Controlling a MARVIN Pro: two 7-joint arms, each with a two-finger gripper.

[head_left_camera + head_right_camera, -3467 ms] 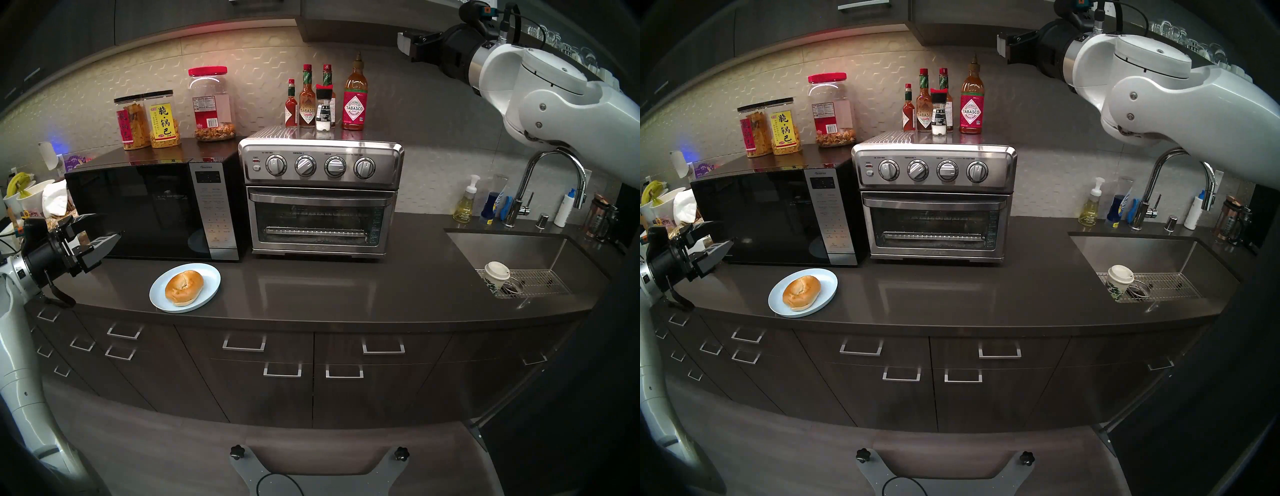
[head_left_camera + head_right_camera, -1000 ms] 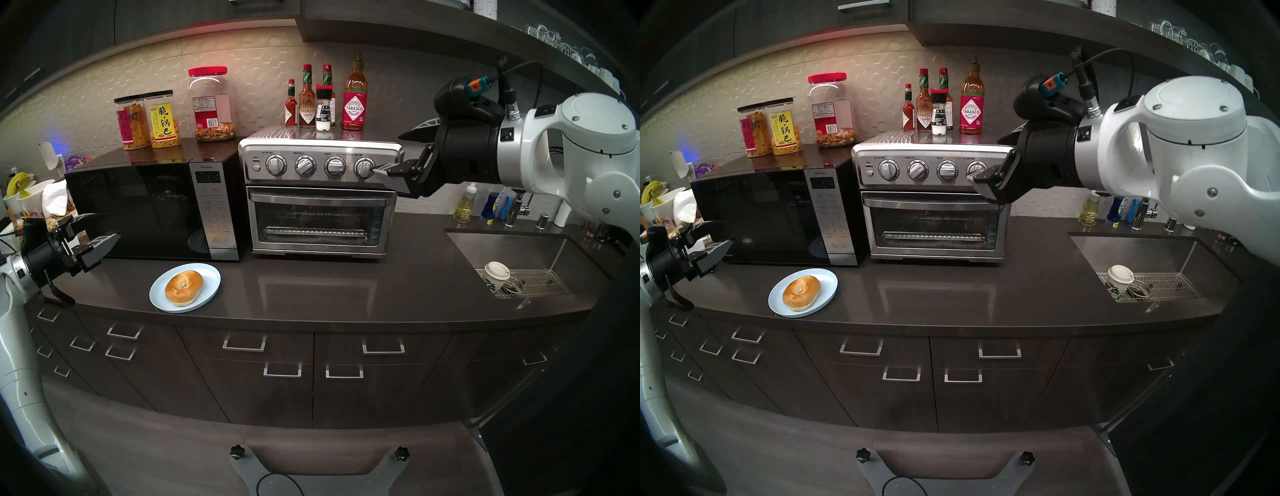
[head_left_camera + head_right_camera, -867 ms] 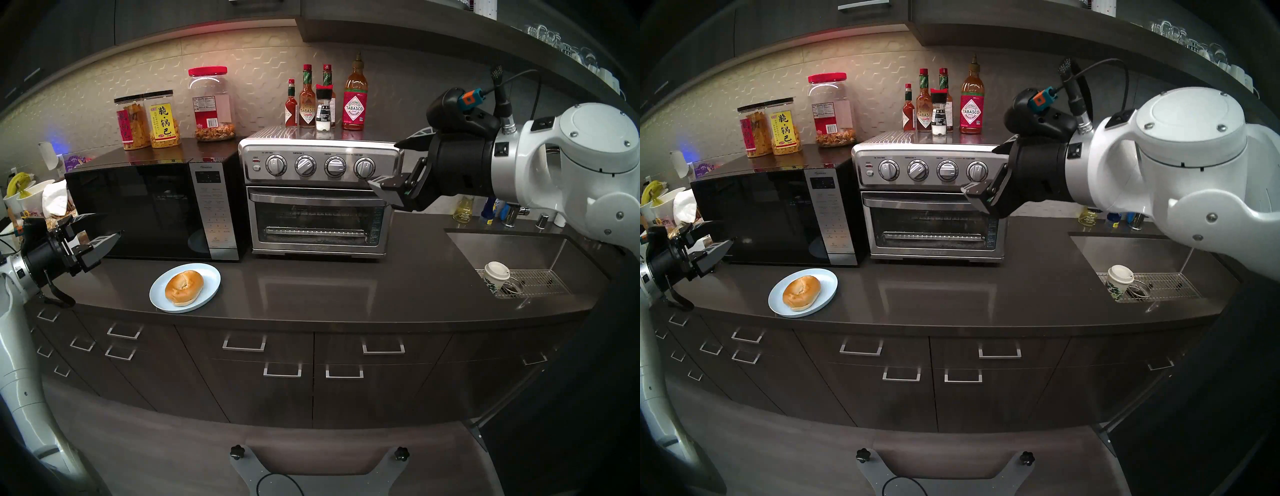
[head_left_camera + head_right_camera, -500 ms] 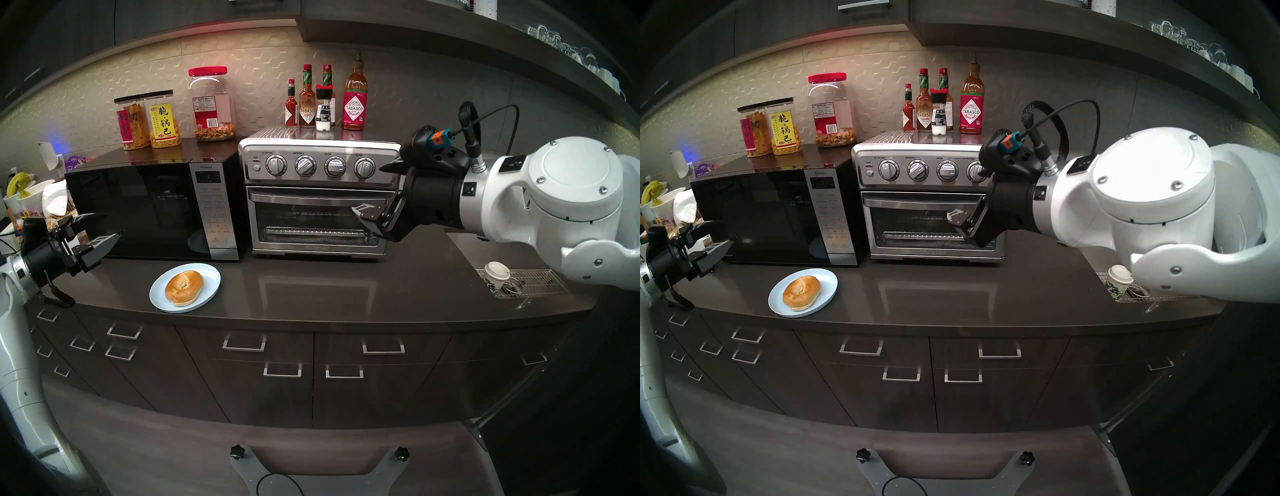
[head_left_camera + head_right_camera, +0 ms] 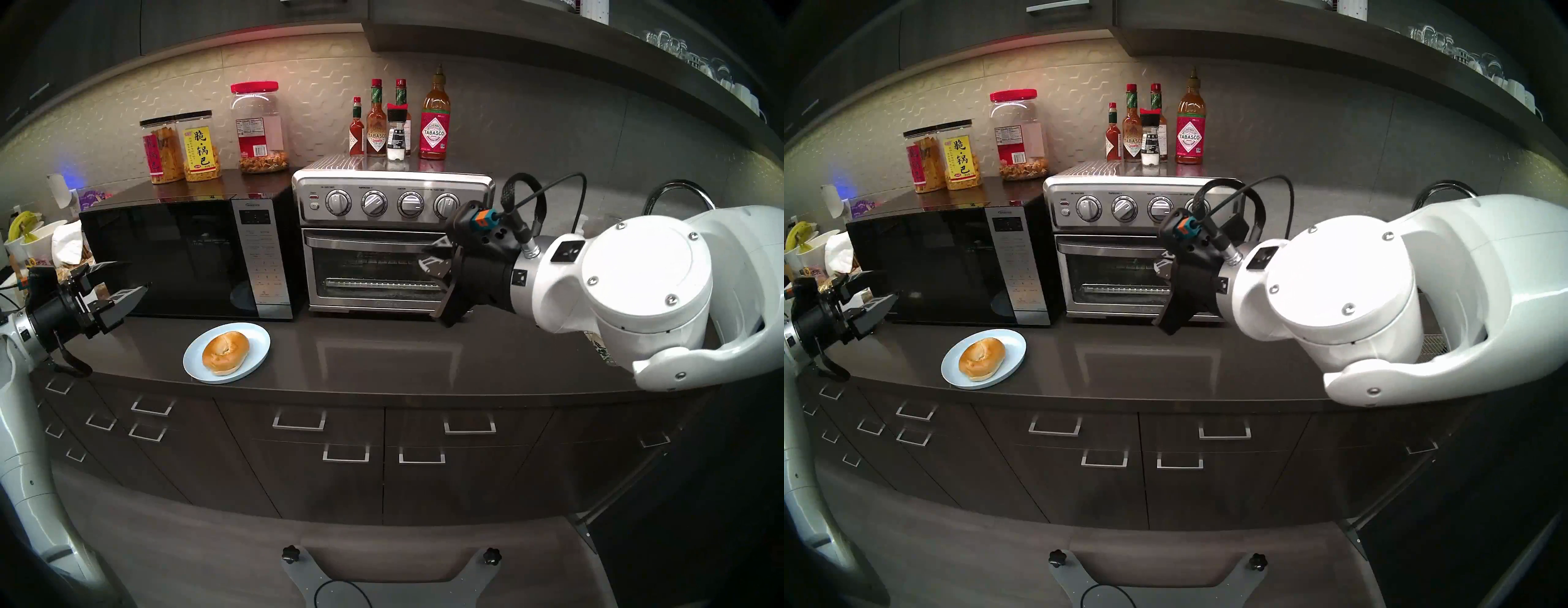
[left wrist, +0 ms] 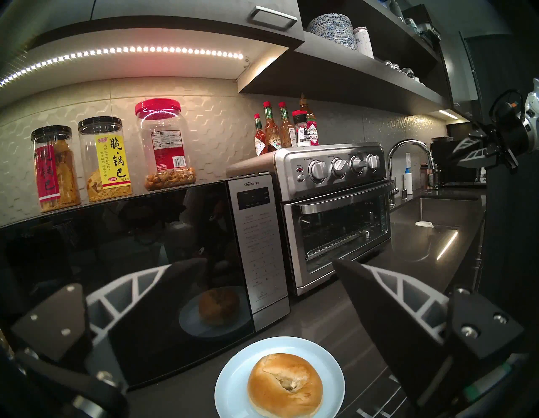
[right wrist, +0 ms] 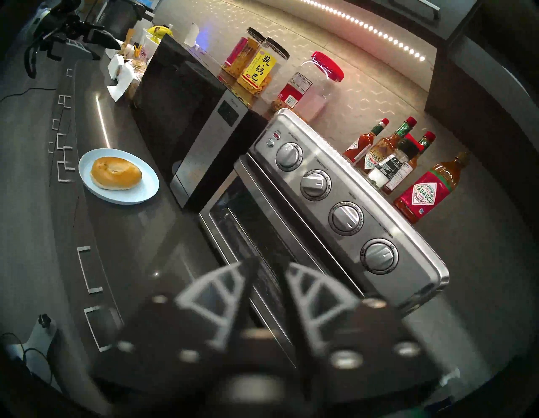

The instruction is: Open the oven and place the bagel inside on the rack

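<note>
The brushed-steel oven (image 5: 390, 204) stands on the counter with its glass door shut. Behind the dark glass the rack is hard to make out; a slotted rail (image 5: 386, 283) shows low in the cavity. My right gripper (image 5: 430, 254) hovers, its fingers closing, in front of the door's right half, just below the bar handle (image 7: 262, 204), touching nothing. In the right wrist view its fingertips (image 7: 253, 264) are blurred. The golden bagel (image 5: 225, 352) lies on a pale blue plate (image 5: 259, 339) in front of the microwave. Left of it, my left gripper (image 5: 135, 276) hangs open and empty.
A black microwave (image 5: 169, 263) stands against the oven's left side, with snack jars (image 5: 203, 146) on top. Sauce bottles (image 5: 435, 123) stand on the oven. My right arm (image 5: 645, 276) covers the sink; the faucet (image 5: 679, 189) rises behind it. Clutter sits at the counter's far left.
My right arm swung down from high at the back right and leftward, bringing its closing gripper in front of the oven door and rolling it. The left arm and the bagel stayed put.
</note>
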